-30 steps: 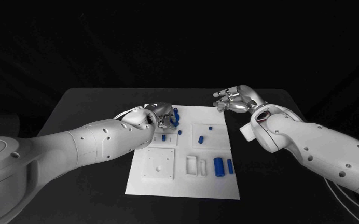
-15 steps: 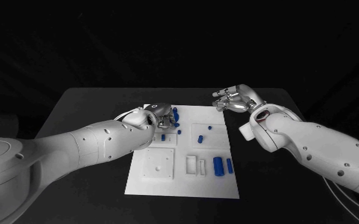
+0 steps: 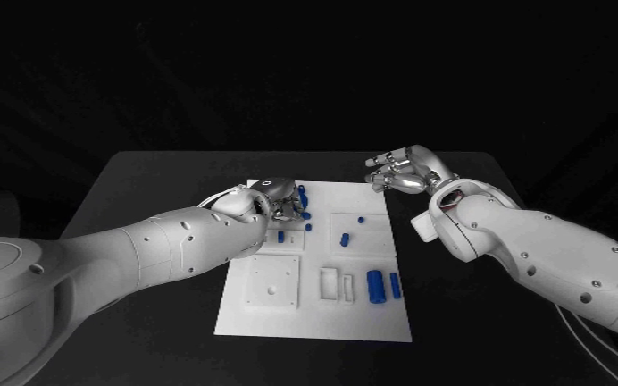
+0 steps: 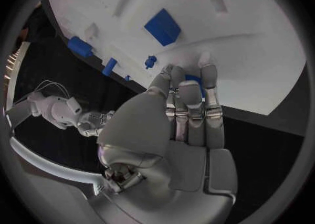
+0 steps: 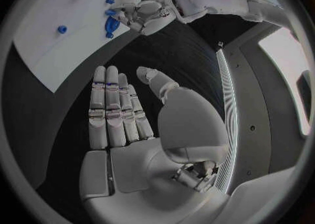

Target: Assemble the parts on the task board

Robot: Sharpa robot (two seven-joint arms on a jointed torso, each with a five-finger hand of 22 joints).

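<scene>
overhead, white task board (image 3: 387,314) on black table (image 3: 154,180)

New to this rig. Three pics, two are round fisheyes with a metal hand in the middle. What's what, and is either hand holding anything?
It is a two-armed robot at a black table. The square picture comes from its head camera, looking down. Each round one comes from a camera at a wrist, behind that arm's own hand.

In the middle lies the white task board with small blue parts on it or standing in it; the job is to assemble them.

The left hand is over the board's far left corner, fingertips down by a blue part; whether it grips that part I cannot tell. The right hand hovers beyond the board's far right corner. Its wrist view shows flat fingers and nothing held.
</scene>
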